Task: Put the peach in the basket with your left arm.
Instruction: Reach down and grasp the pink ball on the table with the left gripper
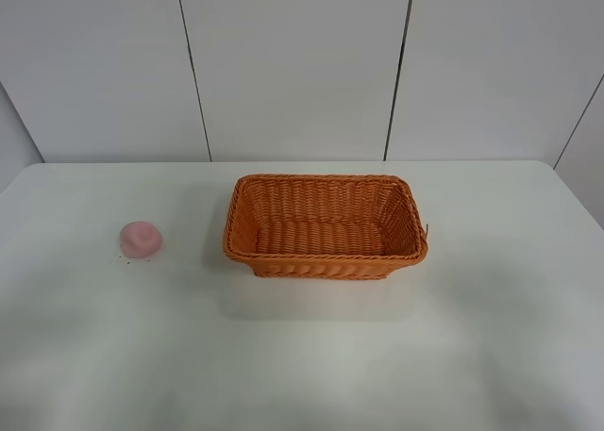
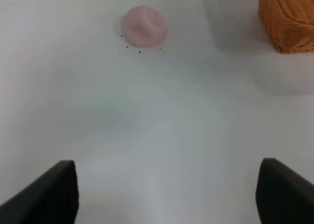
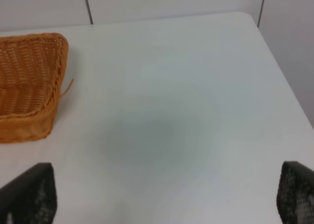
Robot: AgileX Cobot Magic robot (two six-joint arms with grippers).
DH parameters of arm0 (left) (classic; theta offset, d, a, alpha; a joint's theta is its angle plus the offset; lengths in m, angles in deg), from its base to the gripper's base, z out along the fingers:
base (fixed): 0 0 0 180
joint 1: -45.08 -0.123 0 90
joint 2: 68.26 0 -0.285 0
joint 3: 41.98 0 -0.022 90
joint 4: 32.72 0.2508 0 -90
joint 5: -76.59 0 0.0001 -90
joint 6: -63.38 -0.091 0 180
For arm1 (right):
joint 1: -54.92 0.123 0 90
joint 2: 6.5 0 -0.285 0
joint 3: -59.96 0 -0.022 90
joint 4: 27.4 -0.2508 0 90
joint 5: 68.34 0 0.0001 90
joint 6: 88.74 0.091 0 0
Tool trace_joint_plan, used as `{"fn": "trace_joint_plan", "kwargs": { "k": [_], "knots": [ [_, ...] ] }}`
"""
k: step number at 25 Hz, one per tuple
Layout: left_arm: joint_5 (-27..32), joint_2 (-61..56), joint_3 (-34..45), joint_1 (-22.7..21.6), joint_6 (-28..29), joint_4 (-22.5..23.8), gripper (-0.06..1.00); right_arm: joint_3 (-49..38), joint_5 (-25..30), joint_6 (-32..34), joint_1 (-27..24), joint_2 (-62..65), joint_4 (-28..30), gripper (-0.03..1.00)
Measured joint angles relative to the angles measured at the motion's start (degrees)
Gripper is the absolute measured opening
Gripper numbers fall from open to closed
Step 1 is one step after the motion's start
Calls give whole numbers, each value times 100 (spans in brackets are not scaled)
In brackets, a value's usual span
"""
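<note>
On the white table (image 1: 302,365), the largest item is the basket (image 1: 326,261), which stands upright near the centre with nothing visible inside it. Neither arm appears in the exterior high view; each shows only in its own wrist view. The left gripper (image 2: 167,194) has its 2 dark fingers (image 2: 49,194) spread wide, with bare table between them and nothing held. The right gripper (image 3: 162,194) is likewise spread wide and holds nothing, and it hangs over bare table beside the short end of the basket. The peach (image 1: 141,239) rests on the table well apart from the basket, on the left arm's side. In the left wrist view it lies ahead of the fingers, clear of both, with 1 corner of the basket visible off to the side. A few small dark specks (image 2: 139,51) lie on the table just beside the peach. Task progress is judged to be at the start: no contact with the peach has been made. Remaining steps: approach the peach, close on it, lift, carry across to the basket, release inside
</note>
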Motion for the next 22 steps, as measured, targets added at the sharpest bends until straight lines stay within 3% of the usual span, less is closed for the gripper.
{"fn": "trace_joint_plan", "kwargs": {
  "k": [15,22],
  "knots": [
    [-191,52,-154,0,-17,0,84,0,0,0,0,0,0,69],
    [-278,1936,-944,0,-30,-188,84,0,0,0,0,0,0,69]
  ]
}}
